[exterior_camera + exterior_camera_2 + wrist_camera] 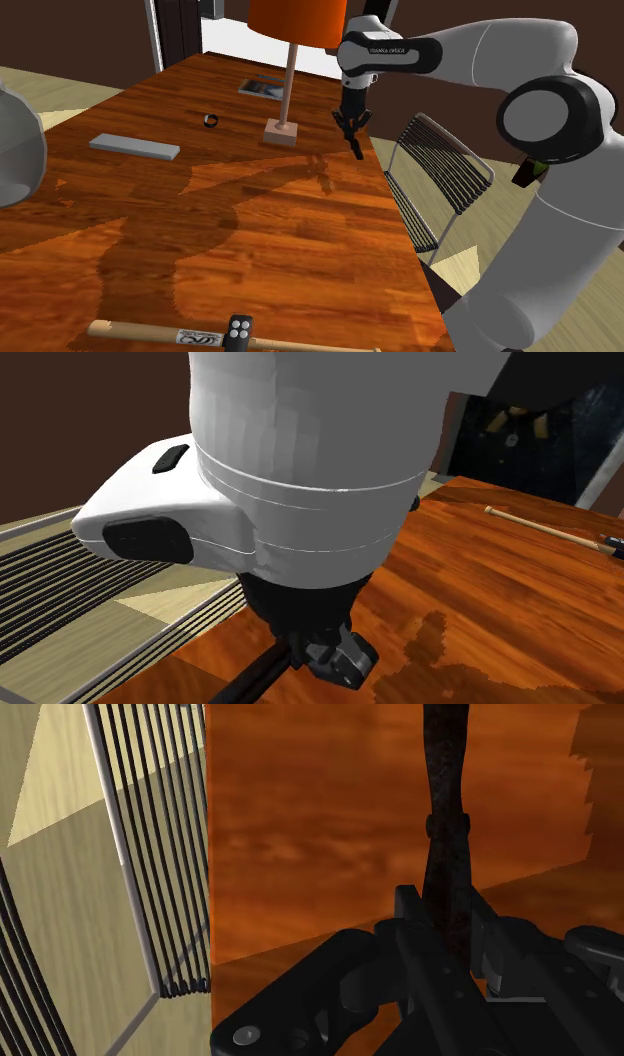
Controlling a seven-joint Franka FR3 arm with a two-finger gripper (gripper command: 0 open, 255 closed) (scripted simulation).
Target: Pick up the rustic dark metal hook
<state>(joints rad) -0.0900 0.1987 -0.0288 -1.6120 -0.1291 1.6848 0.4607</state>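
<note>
The dark metal hook (pixel 445 804) is being gripped between the closed fingers of the gripper (pixel 351 127), near the desk's (pixel 250 240) right edge, just right of the lamp base (pixel 282 133).

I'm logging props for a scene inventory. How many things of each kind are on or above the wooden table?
Lamp: 1
Grey slab: 1
Black ring: 1
Flat grey item: 1
Wooden bat: 1
Black remote: 1
Grey rounded object: 1
Dark hook in end effector: 1
Total: 8
</note>
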